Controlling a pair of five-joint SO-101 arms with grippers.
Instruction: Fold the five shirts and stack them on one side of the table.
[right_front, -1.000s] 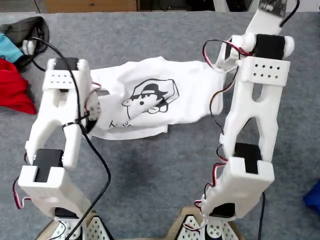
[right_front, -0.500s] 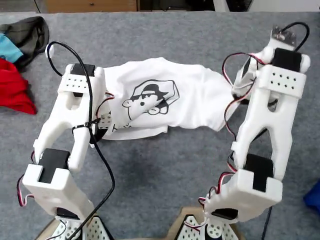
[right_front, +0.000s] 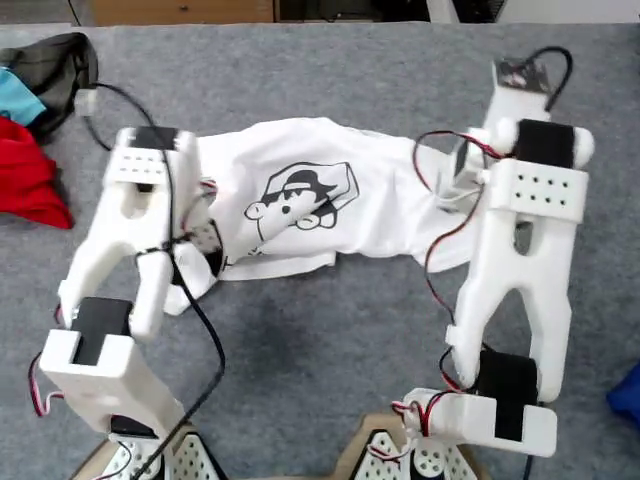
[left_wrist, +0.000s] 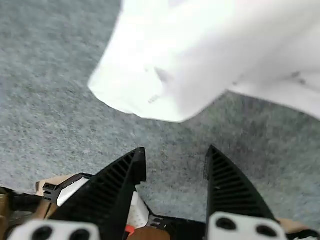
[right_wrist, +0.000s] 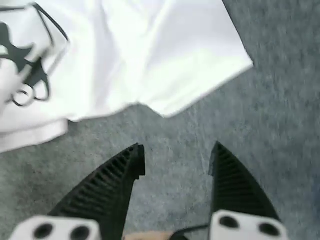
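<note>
L pincer (left_wrist: 175, 150) released: jaws apart, nothing btwn them. It hangs over bare grey tabletop (left_wrist: 45, 110), just short of the shirt (left_wrist: 200, 60) edge, not touching it. R pincer (right_wrist: 177, 146) about half open and empty, above the tabletop w/ a shirt corner just beyond its tips.

Shirt is white w/ a black cartoon print (right_front: 300, 195), face up. It lies rumpled on the tabletop's far half, stretched sideways btwn the two arms. L arm (right_front: 130, 230) overlaps one end, R arm (right_front: 520, 230) the other. Near edge wrinkled, w/ a loose flap by the L arm.

Far-L corner holds a pile well apart from the shirt: red cloth (right_front: 25, 180), teal cloth (right_front: 12, 95), dark cloth (right_front: 55, 65). Blue thing (right_front: 628, 395) sits at the R edge; can't tell what it is.
</note>
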